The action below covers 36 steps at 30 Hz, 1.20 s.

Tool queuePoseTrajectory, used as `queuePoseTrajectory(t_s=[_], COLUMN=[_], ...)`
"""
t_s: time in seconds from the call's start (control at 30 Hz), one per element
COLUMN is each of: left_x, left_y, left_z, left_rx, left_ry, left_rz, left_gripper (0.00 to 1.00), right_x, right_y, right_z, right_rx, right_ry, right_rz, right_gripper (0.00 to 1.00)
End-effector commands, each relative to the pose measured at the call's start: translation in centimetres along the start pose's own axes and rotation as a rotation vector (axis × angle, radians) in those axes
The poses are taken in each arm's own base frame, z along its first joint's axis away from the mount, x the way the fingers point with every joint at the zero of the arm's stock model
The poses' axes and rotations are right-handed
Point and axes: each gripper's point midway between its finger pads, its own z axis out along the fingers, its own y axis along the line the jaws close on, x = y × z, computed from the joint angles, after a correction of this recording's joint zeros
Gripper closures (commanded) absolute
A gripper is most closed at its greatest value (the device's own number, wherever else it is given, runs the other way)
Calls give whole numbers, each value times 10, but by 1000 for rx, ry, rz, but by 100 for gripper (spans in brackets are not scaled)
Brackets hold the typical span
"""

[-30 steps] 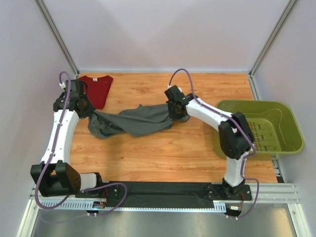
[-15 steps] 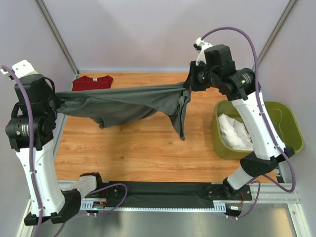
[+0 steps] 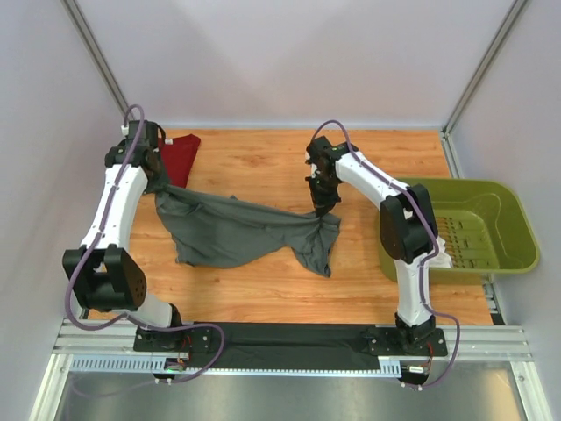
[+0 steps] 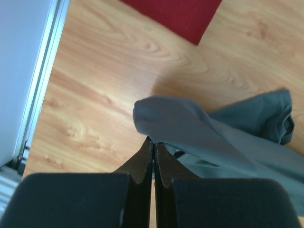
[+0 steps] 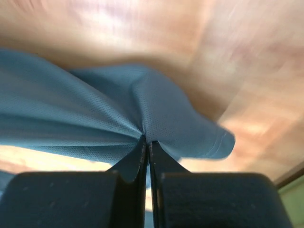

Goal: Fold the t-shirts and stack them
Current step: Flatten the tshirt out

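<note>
1 t-shirt point(image 3: 230, 233) on the table point(image 3: 254, 167) centre, 2nd t-shirt point(image 3: 180, 158) behind it far left, basket point(image 3: 456, 182) right.

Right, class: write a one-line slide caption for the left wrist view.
Left gripper shut on a fold of the dark grey t-shirt over the wooden table, dark red t-shirt beyond.

My left arm point(image 3: 112, 210), right arm point(image 3: 368, 181): white shells, black joints, purple cables point(image 3: 330, 123) looped alongside; left hand point(image 4: 153, 143), right hand point(image 5: 147, 140): black tapered fingers point(image 4: 140, 165).

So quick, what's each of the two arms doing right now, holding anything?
The left gripper is closed, holding one end of the grey t-shirt.
The right gripper is closed, holding the other end of it.
</note>
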Motion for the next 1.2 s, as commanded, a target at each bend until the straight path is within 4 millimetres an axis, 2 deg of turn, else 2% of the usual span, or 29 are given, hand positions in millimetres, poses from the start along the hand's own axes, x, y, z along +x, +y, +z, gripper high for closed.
queuePoseTrajectory(t_s=[0.0,0.07,0.17,0.23,0.3,0.33,0.4,0.43,0.47,0.5,0.53,0.57,0.6,0.63,0.67,0.7,0.73,0.8,1.03,1.13,1.17], left_x=[-51,-55,-58,-57,-53,-52,-50,-48,-49,-46,-46,-44,-42,-40,-39,-35,-35,-32,-32,-34,-34], left_y=[-15,-20,-23,-25,-25,-26,-28,-30,-30,-32,-32,-34,-34,-35,-36,-36,-36,-35,-29,-29,-28], left_z=[9,27,44,49,52,52,50,50,48,49,48,47,47,47,46,47,45,45,38,36,36], left_rx=[9,-10,-25,-25,-25,-21,-13,-3,2,8,16,21,22,27,30,31,35,36,22,20,18], left_ry=[-179,-174,-160,-154,-144,-143,-143,-140,-145,-141,-140,-138,-135,-130,-131,-123,-130,-131,-147,-154,-153], left_rz=[-16,-12,-6,2,7,7,6,7,3,4,3,4,7,11,9,15,11,9,17,22,23], left_gripper=[100,100,100,100,100,100,100,100,100,100,100,100,100,100,100,100,100,100,100,100,100], right_x=[-64,-79,-90,-94,-93,-89,-70,-68,-56,-35,-24,-19,1,8,8,22,18,24,17,14,13], right_y=[-19,-25,-28,-30,-25,-19,-5,5,15,14,17,28,25,26,33,29,33,35,44,45,47], right_z=[-5,0,-3,-11,-28,-36,-53,-78,-79,-67,-65,-78,-61,-58,-64,-48,-51,-40,-6,3,4], right_rx=[8,-8,-4,9,-10,-45,-101,-136,-151,-141,-144,-179,-171,-178,-214,-212,-241,-264,-259,-261,-269], right_ry=[-211,-236,-265,-290,-324,-332,-354,-424,-421,-386,-383,-425,-380,-376,-409,-373,-406,-385,-357,-353,-351], right_rz=[-40,-31,-33,-13,-6,16,26,40,36,50,61,93,118,146,177,205,218,265,310,309,308], right_gripper=[100,97,66,35,29,28,28,27,27,27,27,27,27,27,26,24,24,26,30,32,35])
